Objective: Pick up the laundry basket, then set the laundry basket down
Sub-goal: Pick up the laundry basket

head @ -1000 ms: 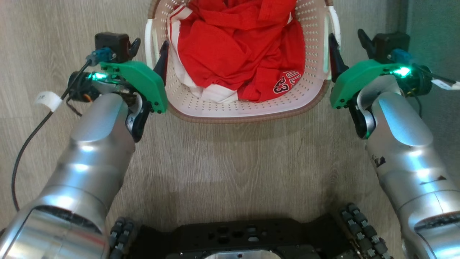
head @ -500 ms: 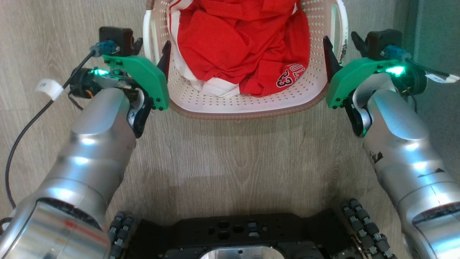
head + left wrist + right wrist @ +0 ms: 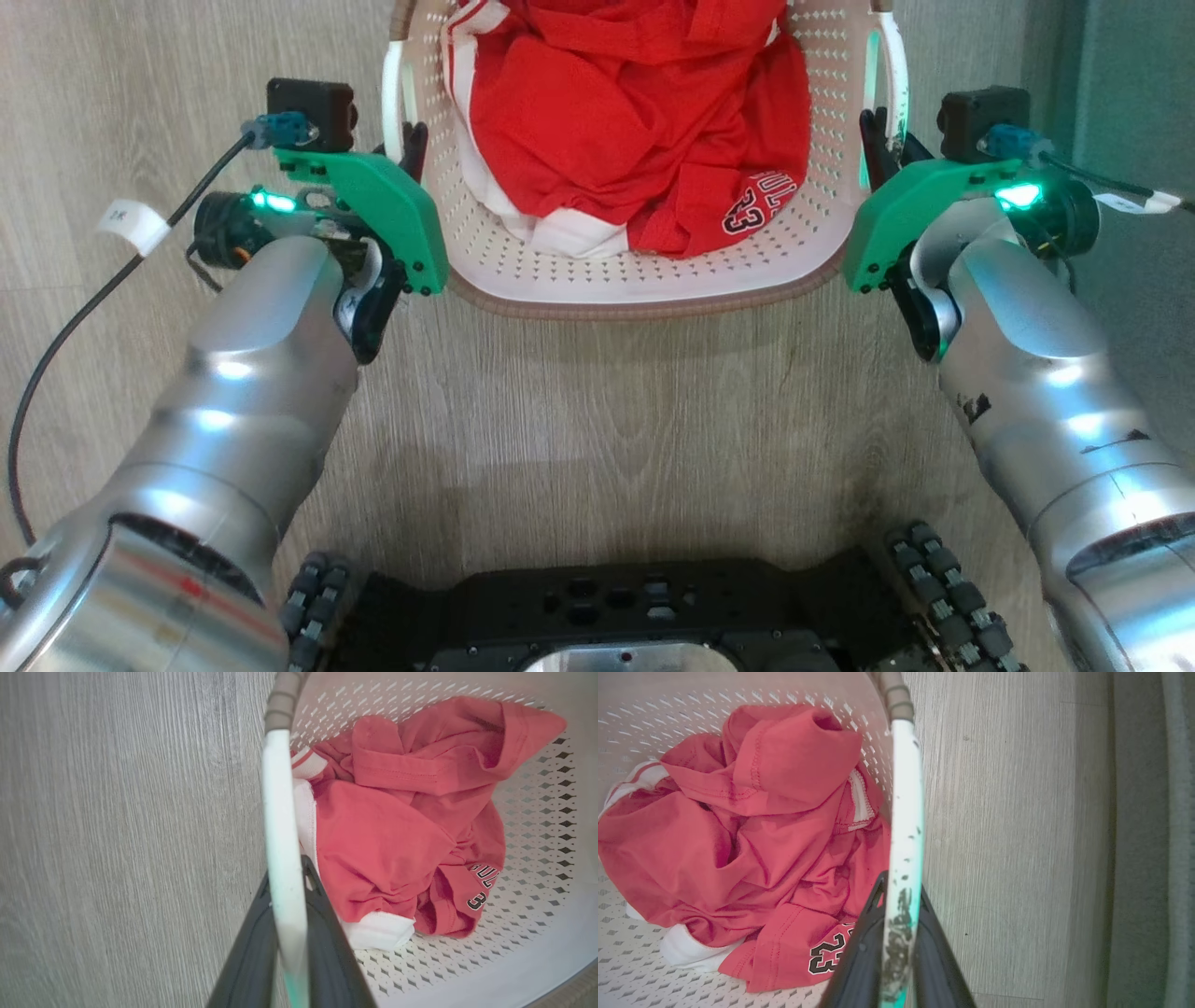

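The laundry basket (image 3: 635,301), cream with perforated walls and a brown rim, sits at the top middle of the head view with a crumpled red jersey (image 3: 635,121) inside. My left gripper (image 3: 400,140) is shut on the basket's white left handle (image 3: 394,93). In the left wrist view both dark fingers (image 3: 252,952) press that handle (image 3: 280,812) from either side. My right gripper (image 3: 887,131) is shut on the scuffed right handle (image 3: 894,75), which is pinched between its fingers (image 3: 938,970) in the right wrist view. I cannot tell whether the basket's bottom touches the floor.
Pale wood-grain floor (image 3: 597,411) surrounds the basket. My black wheeled base (image 3: 607,607) lies just below it. A grey-green wall or panel (image 3: 1139,93) runs close along the right side, beside my right arm. A black cable (image 3: 84,308) loops off my left wrist.
Both grippers, open astride the handles earlier, have shut on them. The wrists moved slightly inward, and the basket's near rim sits a little lower in the view than half a second ago.
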Controlling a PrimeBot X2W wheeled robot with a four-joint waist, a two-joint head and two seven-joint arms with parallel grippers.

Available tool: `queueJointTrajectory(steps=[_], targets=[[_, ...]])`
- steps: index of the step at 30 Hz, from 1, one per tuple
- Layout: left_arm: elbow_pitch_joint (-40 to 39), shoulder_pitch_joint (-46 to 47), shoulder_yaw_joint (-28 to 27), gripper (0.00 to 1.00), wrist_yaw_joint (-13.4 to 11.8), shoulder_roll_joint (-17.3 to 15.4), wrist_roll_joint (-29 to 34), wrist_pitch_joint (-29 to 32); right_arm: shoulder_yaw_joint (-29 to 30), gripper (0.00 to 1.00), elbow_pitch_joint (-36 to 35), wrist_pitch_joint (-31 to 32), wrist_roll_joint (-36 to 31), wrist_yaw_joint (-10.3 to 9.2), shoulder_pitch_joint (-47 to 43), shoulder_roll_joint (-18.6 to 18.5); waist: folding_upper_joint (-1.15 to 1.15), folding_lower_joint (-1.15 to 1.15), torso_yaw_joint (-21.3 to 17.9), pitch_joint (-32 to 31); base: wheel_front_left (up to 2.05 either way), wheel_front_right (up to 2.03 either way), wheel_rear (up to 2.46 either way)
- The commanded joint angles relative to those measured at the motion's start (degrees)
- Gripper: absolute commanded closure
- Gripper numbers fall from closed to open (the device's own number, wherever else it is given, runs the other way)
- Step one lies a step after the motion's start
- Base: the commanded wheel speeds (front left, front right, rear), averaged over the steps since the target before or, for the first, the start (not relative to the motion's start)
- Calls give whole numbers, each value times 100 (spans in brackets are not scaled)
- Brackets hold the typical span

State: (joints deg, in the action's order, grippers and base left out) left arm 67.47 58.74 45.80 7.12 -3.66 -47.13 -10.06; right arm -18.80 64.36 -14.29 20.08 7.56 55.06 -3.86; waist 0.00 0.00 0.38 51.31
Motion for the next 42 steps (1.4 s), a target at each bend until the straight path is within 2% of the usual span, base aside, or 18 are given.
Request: queueJointTrajectory(steps=[1, 9, 18, 42], targets=[[-36, -9, -27, 100, 36, -209, -81, 28, -127, 100, -11, -71, 30, -8, -119, 98, 0, 0, -3, -19, 0, 0, 0], [-23, -32, 230, 100, 36, -229, -486, 388, -314, 100, 330, -68, 214, -8, -54, 98, 0, 0, 12, -308, 0, 0, 0], [-59, -216, 455, 100, 36, -240, -1015, 956, -475, 100, 733, 220, 417, -8, -107, 98, 0, 0, 19, -1049, 0, 0, 0], [-127, -925, 869, 100, 36, -538, -2136, 2258, -980, 100, 922, 1890, 1179, -8, -690, 98, 0, 0, -161, -3200, 0, 0, 0]])
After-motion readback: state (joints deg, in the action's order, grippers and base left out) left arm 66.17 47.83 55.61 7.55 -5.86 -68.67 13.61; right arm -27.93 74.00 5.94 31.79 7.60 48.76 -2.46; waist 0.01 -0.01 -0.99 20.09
